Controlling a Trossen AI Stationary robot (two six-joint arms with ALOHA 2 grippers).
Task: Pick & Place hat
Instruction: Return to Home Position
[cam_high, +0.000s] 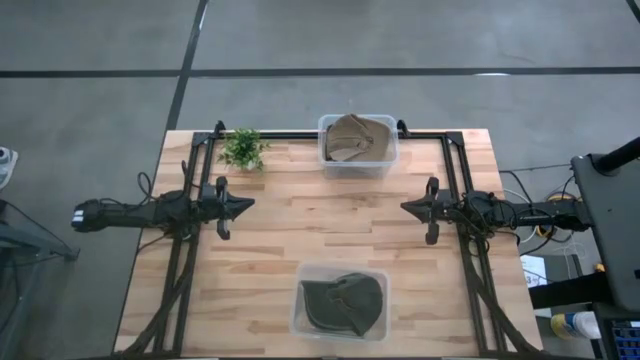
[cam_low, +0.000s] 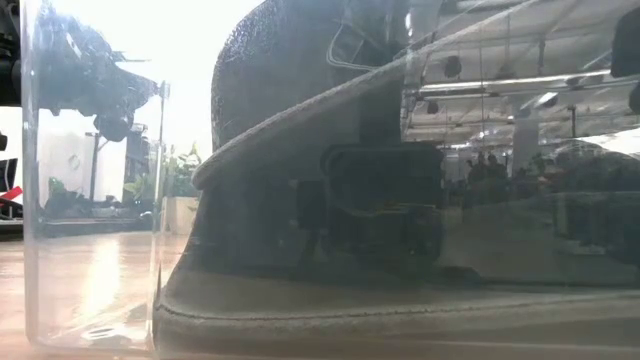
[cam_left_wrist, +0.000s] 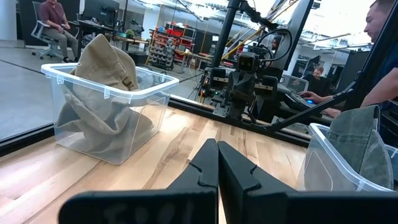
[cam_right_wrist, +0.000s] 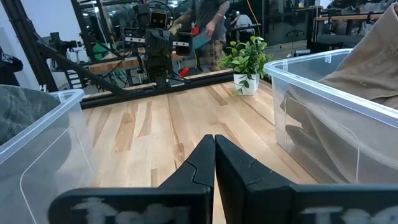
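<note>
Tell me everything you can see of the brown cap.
The brown cap is tan, soft cloth, crumpled rather than flat. It lies inside the clear plastic bin at the table's far edge, near the potted plant. Its crown rises above the rim; the rest sags onto the bin's floor and walls. The left pincer and right pincer, both shut, are well clear of it.

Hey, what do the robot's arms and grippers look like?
Both arms are slim, jointed and near black. The left gripper and right gripper each carry two tapered, matte black fingers with straight inner edges. Thin dark cables loop behind the right arm.
</note>
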